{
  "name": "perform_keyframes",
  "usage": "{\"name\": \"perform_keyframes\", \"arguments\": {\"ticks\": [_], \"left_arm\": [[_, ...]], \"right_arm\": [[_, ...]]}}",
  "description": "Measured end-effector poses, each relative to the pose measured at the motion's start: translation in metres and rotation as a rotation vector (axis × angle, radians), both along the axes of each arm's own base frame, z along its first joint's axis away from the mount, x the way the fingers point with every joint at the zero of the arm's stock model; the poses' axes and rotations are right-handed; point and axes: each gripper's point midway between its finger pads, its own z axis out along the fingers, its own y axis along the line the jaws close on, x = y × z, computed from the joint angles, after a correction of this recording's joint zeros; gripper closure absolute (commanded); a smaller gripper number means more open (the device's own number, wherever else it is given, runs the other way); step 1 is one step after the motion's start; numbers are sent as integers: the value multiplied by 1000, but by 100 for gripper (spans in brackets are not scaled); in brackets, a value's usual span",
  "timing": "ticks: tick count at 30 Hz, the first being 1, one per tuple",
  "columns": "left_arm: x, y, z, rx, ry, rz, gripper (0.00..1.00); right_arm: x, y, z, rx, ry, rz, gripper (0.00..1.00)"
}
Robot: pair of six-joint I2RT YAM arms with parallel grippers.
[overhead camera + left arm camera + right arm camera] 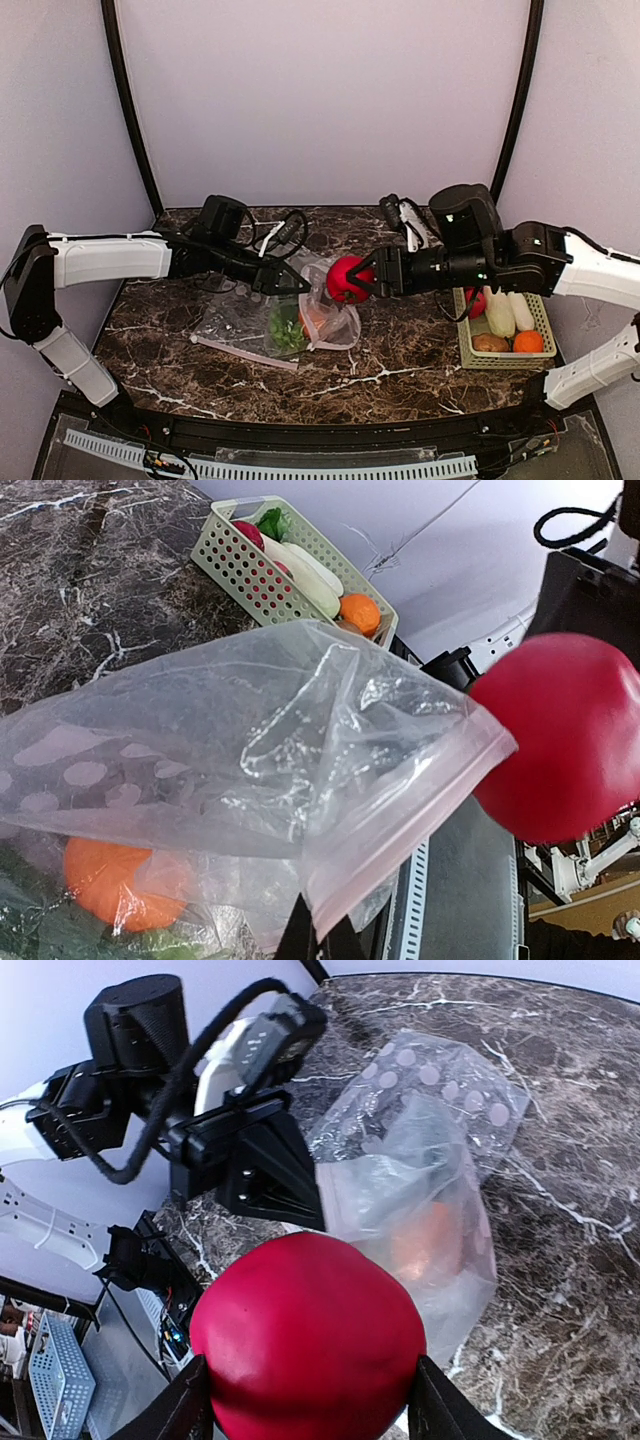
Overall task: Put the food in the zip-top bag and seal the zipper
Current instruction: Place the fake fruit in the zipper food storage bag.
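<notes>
**Item 1. Red apple** [305, 1345]. Toy fruit, round, plain red. It is gripped from both sides by the right fingers [366, 281] and held in the air above the bench [400, 375]. It is just beside the raised mouth of the bag and not yet inside.

**Item 2. Zip-top bag** [250, 740]. Clear plastic printed with white dots. Its mouth edge is lifted towards the apple, while the lower part sags to the bench. The left fingers [320, 935] are clenched on that edge.

**Item 3. Zipper** [420, 820]. A pinkish strip along the bag's mouth. It is pinched near one end by the left fingers. From the left wrist view it cannot be told how far the mouth is parted.

**Item 4. Contents of the bag.** One orange fruit [120, 880] and some leafy greens [285, 330] are seen through the plastic, low in the bag.

**Item 5. Second bag** [228, 318]. Clear and of similar make. It is laid flat on the bench to the left of the held bag.

**Item 6. Basket** [465, 352]. Pale green and slotted, placed at the right edge of the bench. Inside it are a white radish [498, 312], a brown potato [490, 343], an orange [528, 342] and a red piece that is partly hidden.

**Item 7. Bench.** The surface is dark marble pattern with white veins.
</notes>
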Motion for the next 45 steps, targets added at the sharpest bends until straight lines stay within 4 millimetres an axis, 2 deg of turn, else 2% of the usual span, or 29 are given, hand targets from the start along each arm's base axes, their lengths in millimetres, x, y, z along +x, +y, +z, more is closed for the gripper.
{"name": "perform_keyframes", "arguments": {"ticks": [5, 8, 12, 17, 25, 32, 41, 45], "left_arm": [[1, 1, -1, 4, 0, 6, 99], [1, 1, -1, 5, 1, 6, 99], [1, 1, -1, 6, 3, 6, 99], [0, 2, 2, -5, 5, -2, 99], [-9, -2, 27, -98, -15, -66, 99], [-16, -5, 40, -160, 1, -109, 99], [-20, -6, 47, -199, 22, -133, 99], [-19, -5, 50, -210, 20, -133, 99]], "right_arm": [[-11, 33, 3, 6, -43, 80, 48], [-10, 46, -3, -12, -49, 92, 48], [1, 56, -18, -77, -52, 52, 48], [20, 49, -32, -177, -80, -54, 46], [44, 29, -42, -280, -157, -201, 44], [59, 40, -60, -342, -176, -247, 42], [74, 59, -69, -276, -147, -243, 40], [84, 55, -73, -247, -108, -269, 32]]}}
